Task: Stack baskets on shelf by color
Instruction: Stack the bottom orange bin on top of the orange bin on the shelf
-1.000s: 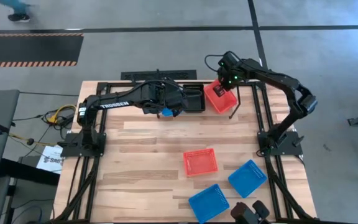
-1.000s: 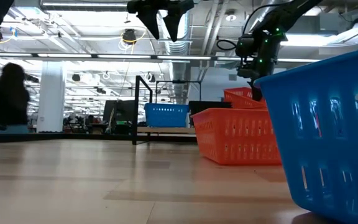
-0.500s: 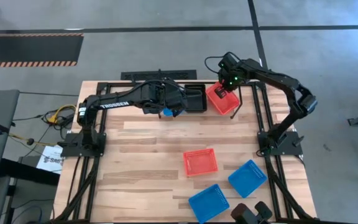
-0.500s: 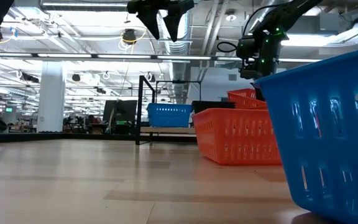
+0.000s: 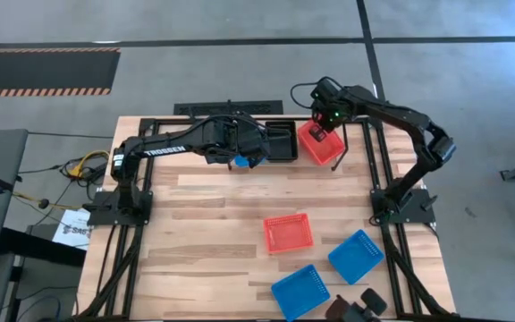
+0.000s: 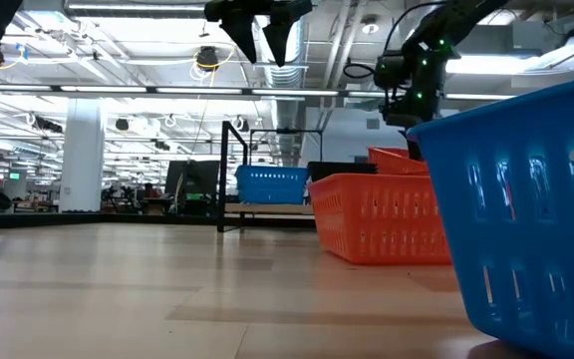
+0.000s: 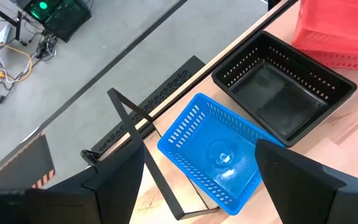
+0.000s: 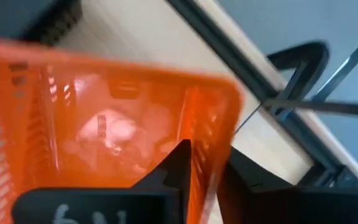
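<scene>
My right gripper point(image 5: 327, 123) is opening on a red-orange basket point(image 5: 318, 143) at the right end of the shelf point(image 7: 222, 59), by the table's far edge. The basket is tilted. A black basket point(image 5: 277, 141) and a blue basket point(image 5: 240, 162) stand on the shelf to its left. My left gripper point(image 5: 240, 152) hangs open and empty above the blue basket point(image 7: 213, 152). In the low view, the blue basket point(image 6: 270, 184) stands beside the shelf's upright end loop point(image 6: 232, 165). My right gripper is around one side wall of the red-orange basket near a corner point(image 8: 205, 118). One finger point(image 8: 178, 163) is inside the basket and the other outside. The fingers come from above, slanting down. The basket is tilted; I cannot tell whether its underside touches the shelf.
A red-orange basket point(image 5: 288, 233) lies mid-table, and two blue baskets point(image 5: 356, 255) point(image 5: 299, 291) lie near the right front corner. In the low view, the nearest blue basket point(image 6: 526, 209) fills the right side. Bare planks lie on the left half.
My right gripper has shifted slightly toward the table's left edge without the red-orange basket, which has sunk a little over the shelf's right end.
</scene>
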You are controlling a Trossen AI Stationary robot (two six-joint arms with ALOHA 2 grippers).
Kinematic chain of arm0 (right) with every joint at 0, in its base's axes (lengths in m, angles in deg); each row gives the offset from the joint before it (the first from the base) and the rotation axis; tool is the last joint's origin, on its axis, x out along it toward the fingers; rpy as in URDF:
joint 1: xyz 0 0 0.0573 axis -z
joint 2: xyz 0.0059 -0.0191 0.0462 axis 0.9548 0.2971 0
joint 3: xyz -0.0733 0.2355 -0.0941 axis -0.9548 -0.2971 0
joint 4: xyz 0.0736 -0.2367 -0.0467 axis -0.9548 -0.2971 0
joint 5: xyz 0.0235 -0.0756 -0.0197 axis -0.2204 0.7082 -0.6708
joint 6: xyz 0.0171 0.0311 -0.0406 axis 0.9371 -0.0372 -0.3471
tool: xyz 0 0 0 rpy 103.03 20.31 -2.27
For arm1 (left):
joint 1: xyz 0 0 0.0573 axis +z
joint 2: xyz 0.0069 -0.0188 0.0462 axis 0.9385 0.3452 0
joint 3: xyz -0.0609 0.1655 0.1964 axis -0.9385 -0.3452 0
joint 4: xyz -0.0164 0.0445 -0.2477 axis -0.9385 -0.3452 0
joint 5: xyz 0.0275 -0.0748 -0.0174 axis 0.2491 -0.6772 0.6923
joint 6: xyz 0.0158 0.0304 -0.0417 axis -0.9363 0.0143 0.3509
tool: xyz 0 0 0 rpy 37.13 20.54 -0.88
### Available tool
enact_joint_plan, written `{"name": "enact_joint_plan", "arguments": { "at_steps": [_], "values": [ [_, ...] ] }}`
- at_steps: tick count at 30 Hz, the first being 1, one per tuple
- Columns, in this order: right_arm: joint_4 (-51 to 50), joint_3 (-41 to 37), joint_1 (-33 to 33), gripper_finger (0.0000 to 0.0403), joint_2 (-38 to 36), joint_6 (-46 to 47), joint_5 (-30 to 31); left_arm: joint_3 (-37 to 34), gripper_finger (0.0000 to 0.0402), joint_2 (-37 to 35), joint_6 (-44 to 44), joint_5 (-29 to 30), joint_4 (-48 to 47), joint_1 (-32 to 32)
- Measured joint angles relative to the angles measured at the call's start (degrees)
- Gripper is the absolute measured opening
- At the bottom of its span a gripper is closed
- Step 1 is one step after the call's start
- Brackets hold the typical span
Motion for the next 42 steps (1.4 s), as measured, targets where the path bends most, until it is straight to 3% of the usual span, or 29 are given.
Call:
{"name": "enact_joint_plan", "arguments": {
  "at_steps": [13,23,36,42],
  "values": [
    [-6.5,12.7,-3.7,0.0118,-0.1,-1.6,0.7,0.0,0.0293,0.0,0.0,0.0,-0.1,0.0],
    [-5.6,13.6,-5.7,0.0116,1.7,-3.2,-0.1,0.0,0.0293,0.0,0.0,0.1,-0.1,0.0],
    [-5.6,13.6,-5.6,0.0066,9.1,-4.8,-0.9,0.0,0.0293,0.0,0.1,0.1,-0.1,0.0],
    [-5.6,13.6,-5.5,0.005,9.3,-4.9,-0.8,0.0,0.0293,0.0,0.3,0.0,-0.1,0.0]
  ]
}}
